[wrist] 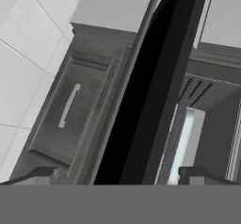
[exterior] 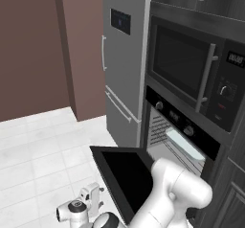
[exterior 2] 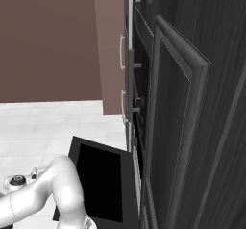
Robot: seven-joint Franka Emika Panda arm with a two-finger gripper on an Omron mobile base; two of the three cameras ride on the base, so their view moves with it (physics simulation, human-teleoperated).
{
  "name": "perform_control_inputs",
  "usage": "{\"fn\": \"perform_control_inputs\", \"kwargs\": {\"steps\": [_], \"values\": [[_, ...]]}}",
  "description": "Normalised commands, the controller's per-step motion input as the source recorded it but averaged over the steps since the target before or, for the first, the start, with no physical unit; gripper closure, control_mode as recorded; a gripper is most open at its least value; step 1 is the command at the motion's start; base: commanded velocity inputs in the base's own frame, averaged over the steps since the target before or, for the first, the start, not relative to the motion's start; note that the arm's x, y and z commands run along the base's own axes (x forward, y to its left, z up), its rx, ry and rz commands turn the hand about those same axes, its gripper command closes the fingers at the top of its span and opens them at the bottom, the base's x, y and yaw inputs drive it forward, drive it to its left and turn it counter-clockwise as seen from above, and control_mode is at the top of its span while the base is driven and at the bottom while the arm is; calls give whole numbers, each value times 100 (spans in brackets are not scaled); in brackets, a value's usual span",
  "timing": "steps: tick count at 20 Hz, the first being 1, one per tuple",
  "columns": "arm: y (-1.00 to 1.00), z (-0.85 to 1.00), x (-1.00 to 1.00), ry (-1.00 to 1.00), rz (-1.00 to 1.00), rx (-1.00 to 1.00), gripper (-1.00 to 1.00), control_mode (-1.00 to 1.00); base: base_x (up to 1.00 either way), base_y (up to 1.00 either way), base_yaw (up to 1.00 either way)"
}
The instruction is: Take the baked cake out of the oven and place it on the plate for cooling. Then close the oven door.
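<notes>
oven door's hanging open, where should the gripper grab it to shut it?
Judging by its pose, take the oven door at its free outer edge, farthest from the bottom hinge, coming from below and lifting toward the oven. The panel lies folded down and nearly flat; its bar handle isn't clearly visible. The gripper is open.

Arm folded low, jaws wide apart

The white arm (exterior: 179, 188) bends sharply at a bulky elbow joint near the bottom of both base views, its upper link (exterior 2: 33, 194) sloping down toward the frame edge. In the hand view the gripper (wrist: 117, 173) shows two dark fingertips (wrist: 44, 172) set far apart, nothing between them.
</notes>
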Motion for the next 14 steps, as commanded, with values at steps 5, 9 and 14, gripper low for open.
{"fn": "perform_control_inputs", "kwargs": {"steps": [5,9,14], "values": [[28,-65,31,-3,-20,-27,-100,-100,0,0,0],[15,-67,30,-7,-25,-33,-100,-100,0,0,0],[14,-67,31,-8,-25,-34,-100,-100,0,0,0]]}}
